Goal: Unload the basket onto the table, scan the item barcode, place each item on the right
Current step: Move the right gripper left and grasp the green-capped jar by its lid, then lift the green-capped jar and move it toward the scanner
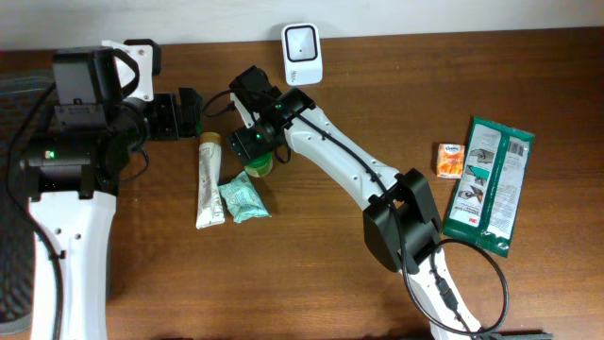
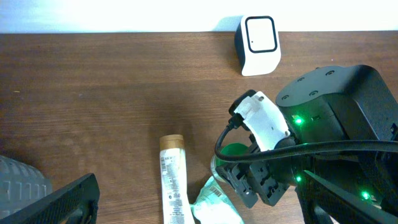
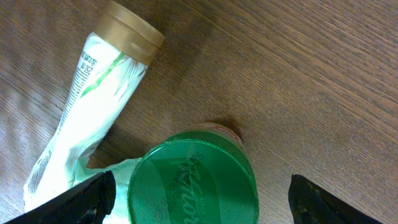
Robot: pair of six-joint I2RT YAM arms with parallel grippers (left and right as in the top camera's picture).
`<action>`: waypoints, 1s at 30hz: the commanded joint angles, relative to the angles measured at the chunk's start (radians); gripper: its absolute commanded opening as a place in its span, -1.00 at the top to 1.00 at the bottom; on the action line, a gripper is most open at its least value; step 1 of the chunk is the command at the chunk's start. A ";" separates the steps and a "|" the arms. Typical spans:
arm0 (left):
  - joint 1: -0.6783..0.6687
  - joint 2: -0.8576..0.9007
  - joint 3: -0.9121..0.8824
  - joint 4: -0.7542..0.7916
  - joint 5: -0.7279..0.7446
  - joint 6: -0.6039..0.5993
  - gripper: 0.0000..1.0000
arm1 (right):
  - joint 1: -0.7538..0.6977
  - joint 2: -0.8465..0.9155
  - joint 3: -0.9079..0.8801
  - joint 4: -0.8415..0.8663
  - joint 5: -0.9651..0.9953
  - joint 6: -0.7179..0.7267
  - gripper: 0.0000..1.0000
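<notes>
Looking like a robotics lab bench playing shop checkout. A left robot arm [image 1: 71, 227] and right robot arm [image 1: 340, 161] are working at a wooden table [image 1: 425, 94] against a plain white wall [image 2: 124, 15]. A little barcode scanner [image 1: 302, 54] is standing at the back, and shop goods are lying around: tube [image 1: 209, 179], wipes pack [image 1: 491, 184], green-lidded jar [image 3: 193, 183].

A brown wooden bench [image 1: 283, 274] carries a white tube [image 1: 208, 184] with a gold cap, lying lengthwise with the cap toward the far edge. A small teal packet [image 1: 242, 198] lies against its right side near the crimped end. Well apart to the right, a little orange box [image 1: 451, 159] sits just beside a long green wipes pack [image 1: 491, 184].
</notes>
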 commanded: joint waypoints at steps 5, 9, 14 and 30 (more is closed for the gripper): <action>0.006 -0.010 0.014 0.001 -0.004 0.012 -0.99 | 0.008 0.021 -0.068 0.013 -0.005 -0.025 -0.73; 0.006 -0.010 0.014 0.001 -0.004 0.012 -0.98 | 0.007 0.022 -0.072 0.024 -0.005 -0.025 -0.72; 0.006 -0.010 0.014 0.001 -0.004 0.012 -0.98 | 0.006 0.022 -0.072 0.034 -0.002 -0.025 -0.50; 0.006 -0.010 0.014 0.001 -0.004 0.012 -0.98 | -0.104 -0.091 -0.051 -0.112 -0.001 -0.024 0.06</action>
